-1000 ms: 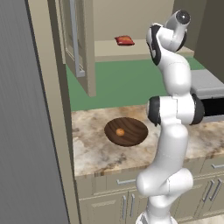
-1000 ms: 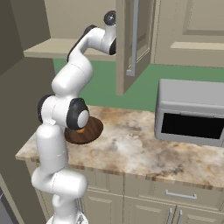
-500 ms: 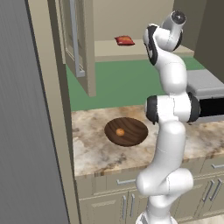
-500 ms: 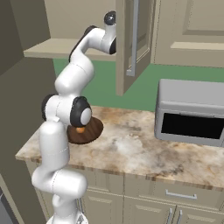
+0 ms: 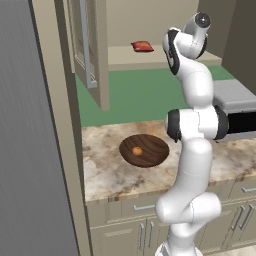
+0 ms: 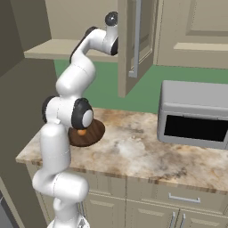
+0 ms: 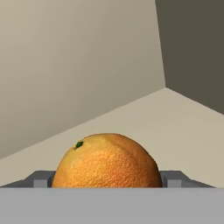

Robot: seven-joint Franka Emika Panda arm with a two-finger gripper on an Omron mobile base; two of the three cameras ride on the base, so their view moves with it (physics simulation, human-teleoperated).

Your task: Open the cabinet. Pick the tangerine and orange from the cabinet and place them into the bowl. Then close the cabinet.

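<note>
Your gripper (image 7: pixel 107 186) straddles the orange (image 7: pixel 107 162) on the cabinet (image 6: pixel 133 44) shelf, at 6 o'clock in hand view; can't tell if the jaws grip it. A small orange fruit (image 5: pixel 137 150) sits in the bowl (image 5: pixel 155 156) on the counter (image 6: pixel 133 156), at 11 o'clock of the arm's base.

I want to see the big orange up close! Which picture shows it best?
The hand view shows the orange best: it sits big and close between the pincer tips on the cabinet shelf, green stem spot and all. In both base views the arm and the open door hide that spot, so I cannot make it out there.
</note>
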